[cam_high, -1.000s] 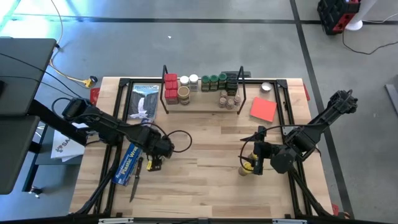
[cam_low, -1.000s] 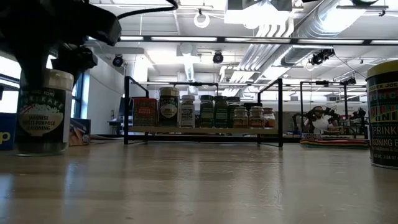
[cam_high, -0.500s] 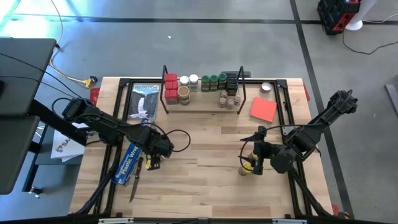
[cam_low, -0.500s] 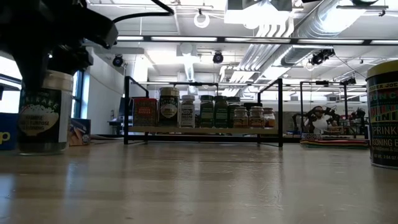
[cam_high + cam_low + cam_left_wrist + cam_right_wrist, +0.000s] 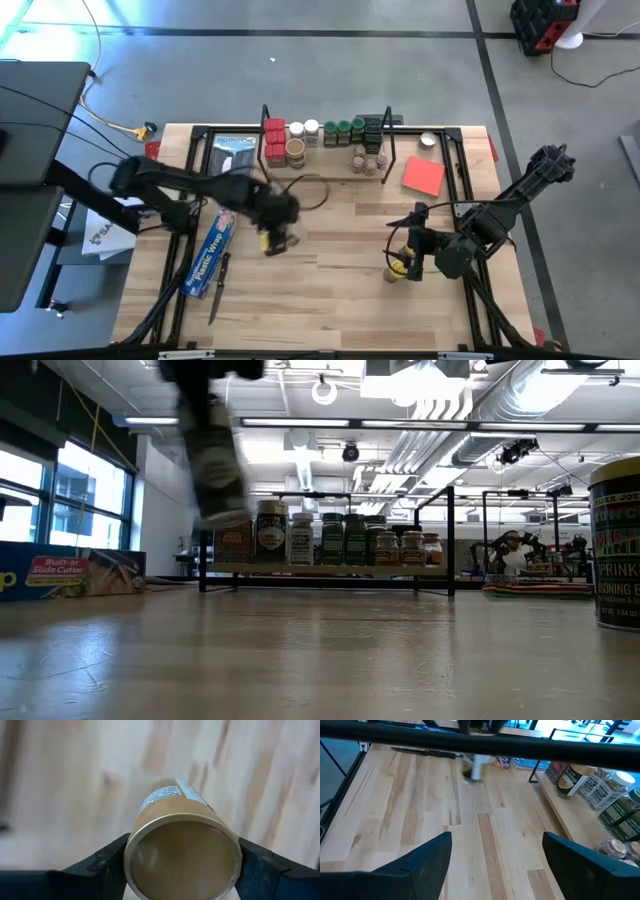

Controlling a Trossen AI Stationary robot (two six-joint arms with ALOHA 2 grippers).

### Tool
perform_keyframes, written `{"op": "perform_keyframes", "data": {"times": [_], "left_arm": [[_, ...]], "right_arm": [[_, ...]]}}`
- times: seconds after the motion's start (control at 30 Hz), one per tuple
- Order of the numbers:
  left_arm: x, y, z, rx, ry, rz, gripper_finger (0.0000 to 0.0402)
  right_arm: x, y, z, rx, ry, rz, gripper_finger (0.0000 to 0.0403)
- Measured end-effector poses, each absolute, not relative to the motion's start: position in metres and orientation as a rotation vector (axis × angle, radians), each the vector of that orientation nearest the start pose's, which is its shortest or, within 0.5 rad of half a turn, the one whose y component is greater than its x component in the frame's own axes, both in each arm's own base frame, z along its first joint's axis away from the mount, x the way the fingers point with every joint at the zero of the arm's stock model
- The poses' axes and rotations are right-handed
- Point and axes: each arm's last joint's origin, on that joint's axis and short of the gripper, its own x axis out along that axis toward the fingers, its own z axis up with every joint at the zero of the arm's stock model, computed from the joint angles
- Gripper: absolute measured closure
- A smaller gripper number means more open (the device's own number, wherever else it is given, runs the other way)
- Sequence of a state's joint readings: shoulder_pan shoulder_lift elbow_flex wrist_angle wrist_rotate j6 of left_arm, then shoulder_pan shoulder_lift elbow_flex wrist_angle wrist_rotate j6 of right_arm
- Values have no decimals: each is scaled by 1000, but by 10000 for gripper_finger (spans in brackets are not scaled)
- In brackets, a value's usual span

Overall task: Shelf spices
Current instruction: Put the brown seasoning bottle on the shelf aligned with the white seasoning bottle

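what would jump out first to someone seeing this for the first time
The left gripper, mid-table, holds a jar between its fingers and carries it above the wood, just in front of the shelf. That shelf, at the table's far edge, is already lined with red tins and green-lidded jars. The right gripper waits open on the right side, by a yellow-lidded jar.

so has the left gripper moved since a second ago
Yes. The left gripper, shut on a spice jar, has lifted it off the table and swung toward the shelf, away from the blue box.
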State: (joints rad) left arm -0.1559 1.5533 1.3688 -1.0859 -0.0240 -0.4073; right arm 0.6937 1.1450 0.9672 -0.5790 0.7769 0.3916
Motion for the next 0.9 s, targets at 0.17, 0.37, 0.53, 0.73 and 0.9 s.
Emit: {"op": "perform_keyframes", "data": {"times": [0.17,0.37,0.53,0.73,0.9], "left_arm": [[345,-20,316,-78,1215,131,132],[395,35,322,103,1310,183,132],[414,91,312,113,1347,242,129],[412,142,290,27,1412,270,119],[407,165,279,-18,1454,291,116]], "right_arm": [[187,129,299,-132,521,-202,96],[187,129,299,-108,518,-209,96],[187,129,299,-97,516,-214,96],[187,129,299,-82,515,-219,96],[187,129,299,-87,520,-219,96]]}}
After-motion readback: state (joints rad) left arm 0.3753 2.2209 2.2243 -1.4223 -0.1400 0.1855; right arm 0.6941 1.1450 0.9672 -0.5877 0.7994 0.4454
